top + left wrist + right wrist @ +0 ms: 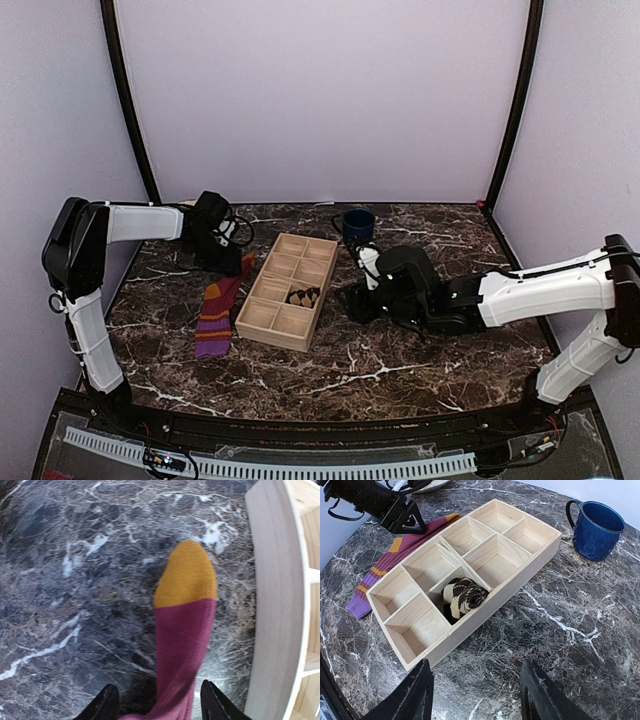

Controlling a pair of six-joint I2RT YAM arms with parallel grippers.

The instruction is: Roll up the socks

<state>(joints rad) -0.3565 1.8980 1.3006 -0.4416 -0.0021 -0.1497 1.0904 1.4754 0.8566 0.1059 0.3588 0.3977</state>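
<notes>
Straddling the flat purple sock (182, 630), left gripper (159, 686) stands released, evidently poised to grasp; right gripper (476, 665) released, empty, argyle sock (465, 596) bundled in wooden tray (510, 587).

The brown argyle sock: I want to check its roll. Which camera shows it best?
The right wrist view: the brown argyle sock sits close and unobstructed, bundled in a compartment of the wooden tray. The top external view shows it only as a small dark speck; the left wrist view misses it.
</notes>
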